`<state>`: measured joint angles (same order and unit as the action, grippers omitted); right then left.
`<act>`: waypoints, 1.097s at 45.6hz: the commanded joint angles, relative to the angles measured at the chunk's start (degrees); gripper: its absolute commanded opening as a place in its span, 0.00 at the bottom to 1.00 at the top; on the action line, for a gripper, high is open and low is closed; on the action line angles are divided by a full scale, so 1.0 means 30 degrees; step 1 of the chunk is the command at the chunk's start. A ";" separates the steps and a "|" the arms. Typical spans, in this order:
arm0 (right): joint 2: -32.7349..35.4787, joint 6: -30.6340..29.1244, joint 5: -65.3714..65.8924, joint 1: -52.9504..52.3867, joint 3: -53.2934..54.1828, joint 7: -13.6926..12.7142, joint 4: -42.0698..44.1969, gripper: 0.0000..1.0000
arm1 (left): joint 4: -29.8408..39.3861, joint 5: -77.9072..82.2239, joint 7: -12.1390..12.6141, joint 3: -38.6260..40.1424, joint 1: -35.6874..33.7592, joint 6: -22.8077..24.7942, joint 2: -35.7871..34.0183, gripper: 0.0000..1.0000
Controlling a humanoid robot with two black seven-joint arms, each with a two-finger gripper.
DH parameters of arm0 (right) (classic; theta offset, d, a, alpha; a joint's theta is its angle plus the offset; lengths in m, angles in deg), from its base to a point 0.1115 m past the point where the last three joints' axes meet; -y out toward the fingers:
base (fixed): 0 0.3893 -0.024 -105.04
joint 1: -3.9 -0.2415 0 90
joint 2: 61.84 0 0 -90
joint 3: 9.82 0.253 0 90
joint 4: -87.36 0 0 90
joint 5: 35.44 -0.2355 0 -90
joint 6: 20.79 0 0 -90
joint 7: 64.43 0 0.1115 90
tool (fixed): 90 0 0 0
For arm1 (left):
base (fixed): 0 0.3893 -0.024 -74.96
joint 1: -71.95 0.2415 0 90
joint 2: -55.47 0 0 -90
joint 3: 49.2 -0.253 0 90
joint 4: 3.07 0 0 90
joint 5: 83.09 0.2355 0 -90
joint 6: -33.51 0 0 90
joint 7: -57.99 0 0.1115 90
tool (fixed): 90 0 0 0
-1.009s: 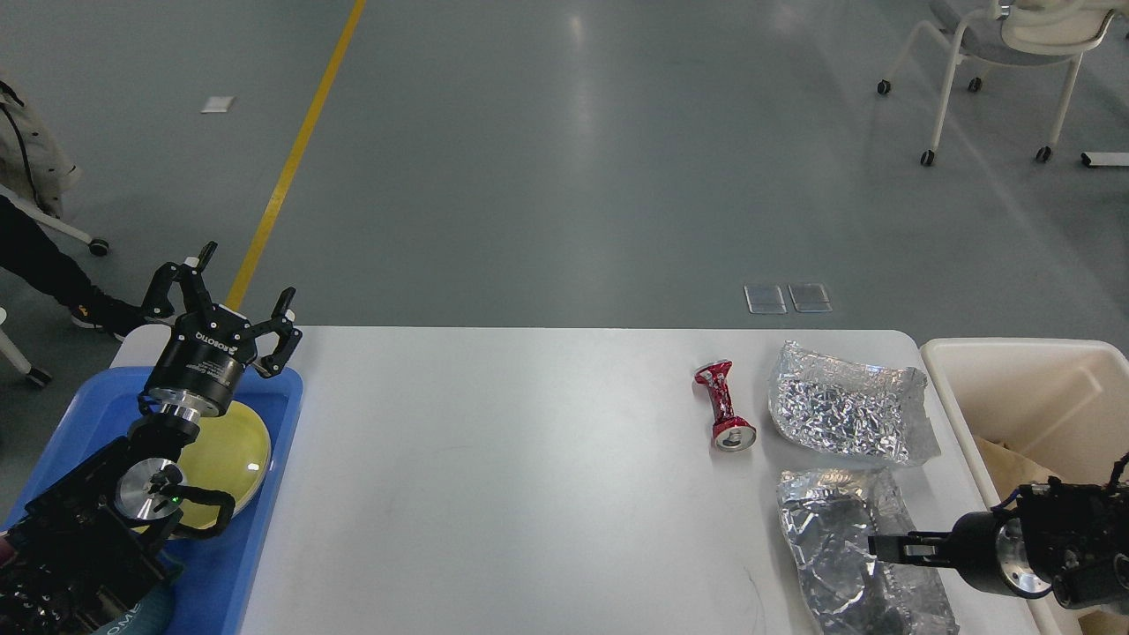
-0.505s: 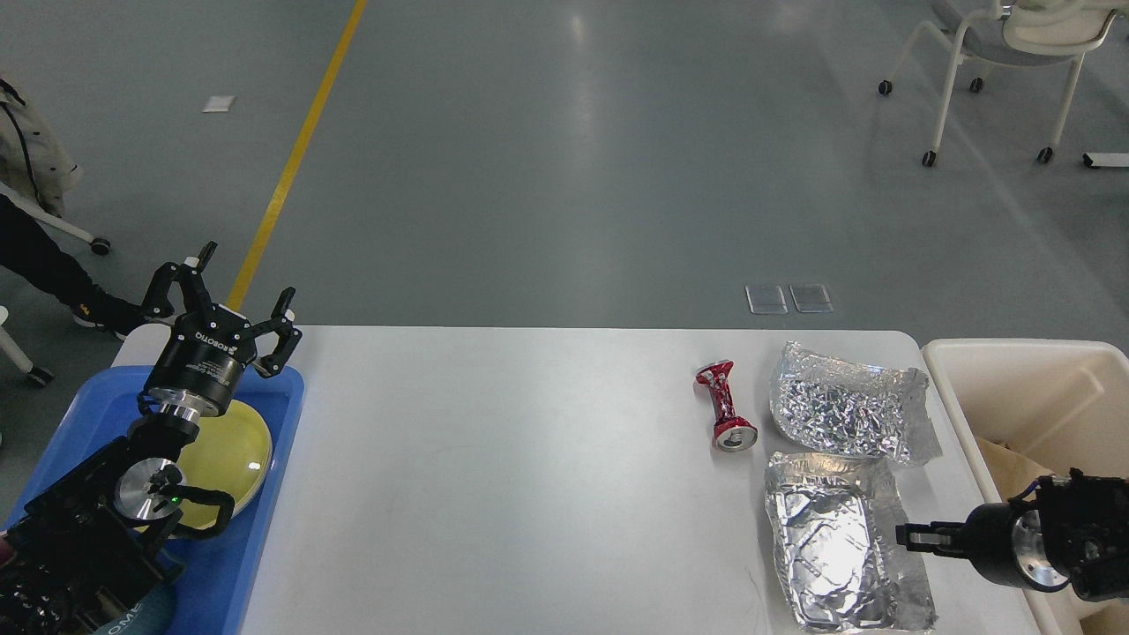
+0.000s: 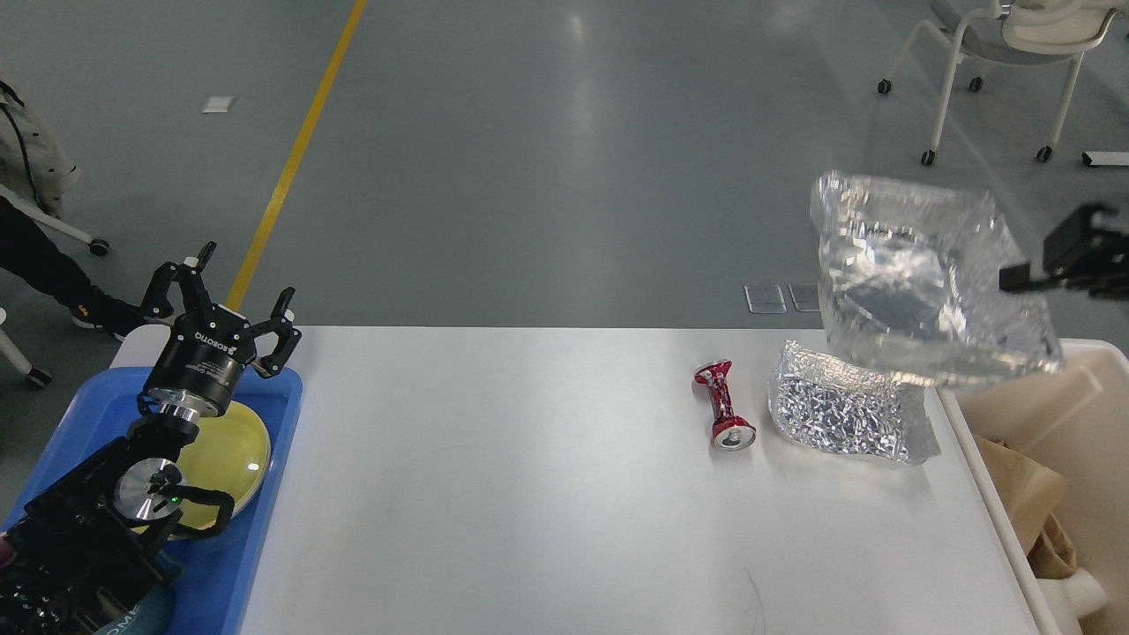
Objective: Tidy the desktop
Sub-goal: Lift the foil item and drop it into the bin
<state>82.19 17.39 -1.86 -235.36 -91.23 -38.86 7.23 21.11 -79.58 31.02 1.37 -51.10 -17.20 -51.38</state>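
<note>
The big change was on the right: the crumpled silver foil tray [image 3: 926, 282] that half a second before had lain flat near the front right corner of the large white rounded-corner desktop [image 3: 529, 494] was now up in the air, blurred with motion, hanging above the right edge and partly over the cream plastic bin [image 3: 1085, 379] standing just beside that edge. The right gripper [image 3: 1028, 275] had swung up with it from low at the front right, and I judged the tray was on its way into the bin, where brown paper rubbish [image 3: 1014, 481] already lay. That left two things to clear near the back right corner: a second crinkled silver foil wrapper [image 3: 838, 410] lying flat, and just to its left a crushed red drinks can [image 3: 725, 406] on its side. The rest of the top was bare, so the tidying looked well along but not done. The right gripper showed only as a dark shape at the tray's right rim; its fingers seemed pinched onto the foil, since the tray hung from there, though I could not make out the two fingers separately. The left gripper [image 3: 220, 295] had not shifted: it stood over the back left corner with its fingers [image 3: 280, 339] spread wide and nothing between them, above the blue plastic tray [image 3: 265, 511] that held a round yellow-green plate [image 3: 234, 454]
</note>
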 commanded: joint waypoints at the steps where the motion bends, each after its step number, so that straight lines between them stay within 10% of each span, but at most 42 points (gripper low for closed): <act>1: 0.0122 -0.0714 0.2102 -0.0288 0.0154 -0.0056 0.2390 0.00 | -0.0003 0.0001 -0.0003 0.0018 0.0000 0.0000 -0.0035 1.00; 8: 0.1118 0.1507 0.4127 0.3281 0.0300 -0.0056 0.5202 0.00 | -0.0003 0.0001 -0.0003 -0.0012 0.0000 0.0000 -0.0035 1.00; 22: 0.0243 1.2435 0.2756 2.0384 0.1381 -0.0086 1.4108 0.00 | -0.0003 0.0001 -0.0032 -0.0012 0.0000 0.0000 0.0023 1.00; 34: -0.3390 1.5134 -0.3455 3.4450 0.3816 -0.0144 2.2397 0.00 | -0.0003 0.0001 -0.0033 -0.0012 0.0000 0.0000 -0.0035 1.00; 45: -0.4945 1.6454 -0.6271 3.7682 0.3845 -0.0437 2.5100 0.00 | -0.0003 0.0001 -0.0033 -0.0012 0.0000 0.0000 0.0023 1.00; 47: -0.5004 1.6541 -0.6301 3.7682 0.3874 -0.0437 2.5100 0.22 | -0.0003 0.0001 -0.0033 -0.0012 0.0000 0.0000 0.0023 1.00; 49: -0.5004 1.6512 -0.6388 3.7653 0.3903 -0.0379 2.5070 1.00 | -0.0003 0.0001 -0.0033 -0.0012 0.0000 0.0000 0.0023 1.00; 50: -0.5033 1.6541 -0.6447 3.7624 0.3904 -0.0379 2.5041 1.00 | -0.0003 0.0001 -0.0033 -0.0012 0.0000 0.0000 0.0023 1.00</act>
<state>67.42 66.75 -20.51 -122.52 -79.67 -40.14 82.43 21.10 -79.57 30.92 1.33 -51.09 -17.20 -51.33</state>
